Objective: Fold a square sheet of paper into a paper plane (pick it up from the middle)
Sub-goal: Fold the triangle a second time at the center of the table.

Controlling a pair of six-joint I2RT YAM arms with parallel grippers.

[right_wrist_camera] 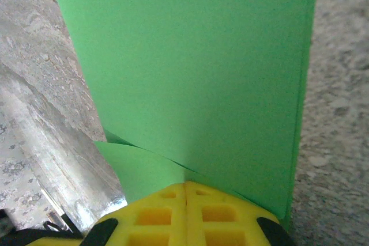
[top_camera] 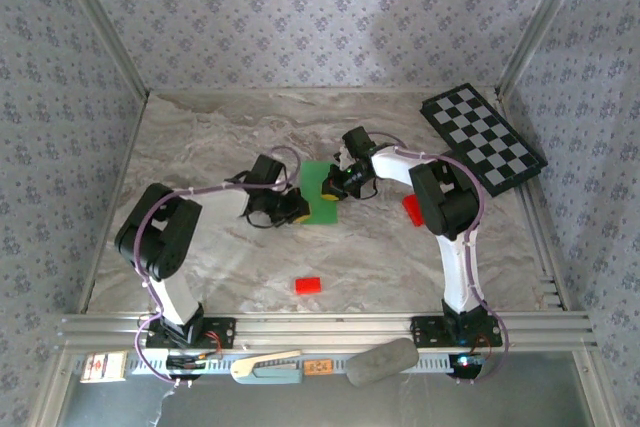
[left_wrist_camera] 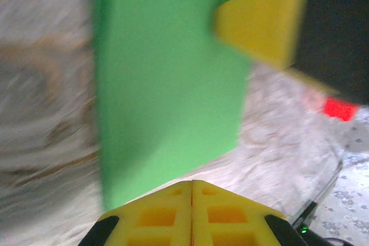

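Note:
The square sheet of paper [top_camera: 322, 192] lies on the marble table, bright green and folded over into a narrow rectangle [left_wrist_camera: 167, 84]. My left gripper [top_camera: 291, 210] is shut, its yellow tips [left_wrist_camera: 192, 182] just off the sheet's near edge with nothing between them. My right gripper [top_camera: 337, 187] is shut too, its tips [right_wrist_camera: 185, 184] down against the paper [right_wrist_camera: 196, 67] at its right edge. Beside those tips the upper layer lifts slightly off the lower one. One of its yellow fingers [left_wrist_camera: 262, 21] reaches onto the sheet in the left wrist view.
A checkerboard [top_camera: 485, 137] leans at the back right. A small red block [top_camera: 308, 285] lies near the front middle, and a red wedge [top_camera: 412, 209] sits by the right arm. Patterned walls close in the table on three sides.

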